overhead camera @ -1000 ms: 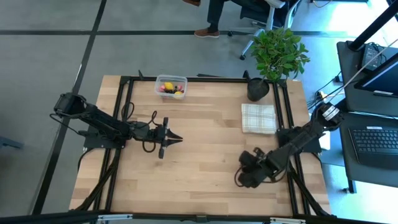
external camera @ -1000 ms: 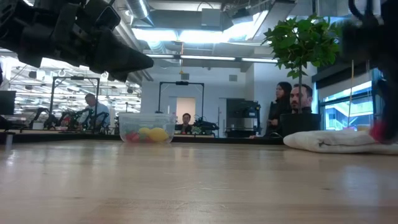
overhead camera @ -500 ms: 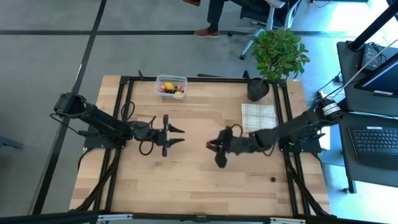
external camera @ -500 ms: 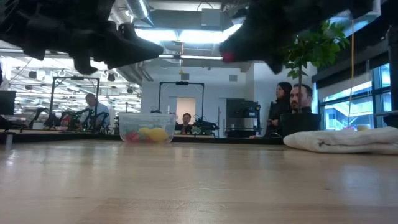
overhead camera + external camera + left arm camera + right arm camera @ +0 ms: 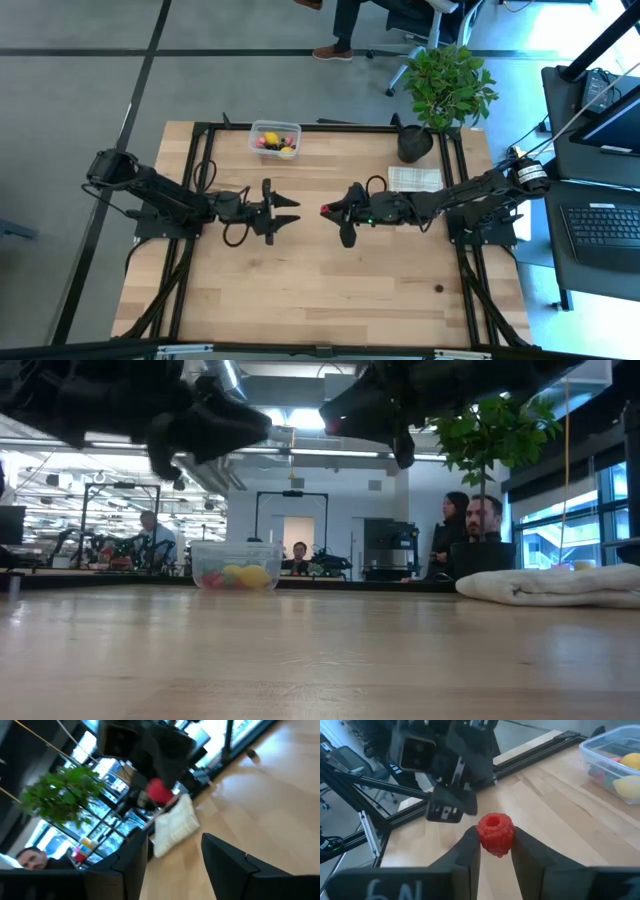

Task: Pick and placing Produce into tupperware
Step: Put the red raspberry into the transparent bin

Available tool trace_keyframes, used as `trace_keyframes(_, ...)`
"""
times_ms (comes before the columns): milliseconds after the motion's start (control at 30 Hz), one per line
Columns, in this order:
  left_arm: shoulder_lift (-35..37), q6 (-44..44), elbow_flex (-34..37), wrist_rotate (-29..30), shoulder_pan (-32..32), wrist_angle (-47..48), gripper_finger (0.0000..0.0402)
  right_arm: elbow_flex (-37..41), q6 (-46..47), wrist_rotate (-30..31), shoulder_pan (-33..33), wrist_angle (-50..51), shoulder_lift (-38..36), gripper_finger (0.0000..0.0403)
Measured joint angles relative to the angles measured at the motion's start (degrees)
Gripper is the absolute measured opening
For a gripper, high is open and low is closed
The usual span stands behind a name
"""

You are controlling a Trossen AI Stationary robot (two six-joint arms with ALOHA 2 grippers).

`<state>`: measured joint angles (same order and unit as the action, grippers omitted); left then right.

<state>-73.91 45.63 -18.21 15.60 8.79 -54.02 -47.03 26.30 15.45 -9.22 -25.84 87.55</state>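
My right gripper (image 5: pixel 328 210) hangs over the middle of the table, shut on a red raspberry-like piece of produce (image 5: pixel 495 833), which also shows as a red dot (image 5: pixel 329 423) in the low view. Facing it from the left, my left gripper (image 5: pixel 288 212) stands open and holds nothing; its fingers (image 5: pixel 132 857) frame the red berry (image 5: pixel 160 790) from a short way off. The clear tupperware (image 5: pixel 275 139) rests on the table's far side with yellow and red pieces inside (image 5: pixel 238 574). My right gripper pinches the raspberry's sides (image 5: pixel 506 840) between its two fingertips (image 5: pixel 471 849). The fingers come roughly level, pointing toward the table's left. The berry is lifted well clear of the table, its hollow end (image 5: pixel 493 821) showing toward the wrist camera.
A white checked cloth (image 5: pixel 415 178) lies at the right, partly under my right arm, with a black plant pot (image 5: pixel 415 143) behind it. A small dark piece (image 5: pixel 438 289) lies on the wood near the right front. People sit beyond the far edge (image 5: pixel 470 525).
My right gripper has swung from the table's near right up and leftward to the middle, tipping from pointing down to about level, the red berry in its fingers. My left gripper has rolled about its own axis and opened.
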Motion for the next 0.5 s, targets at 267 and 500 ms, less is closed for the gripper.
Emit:
trace_keyframes(267, 0.0, 1.1, -8.1, -0.9, -1.9, 8.7, 0.0184, -0.1, 0.2, -0.6, 0.4, -0.6, 0.4, 0.0093)
trace_keyframes(500, -3.8, 0.1, -12.0, -3.5, -2.7, 11.5, 0.0185, -0.1, -1.3, -0.6, 0.4, -1.0, 0.4, 0.0093)
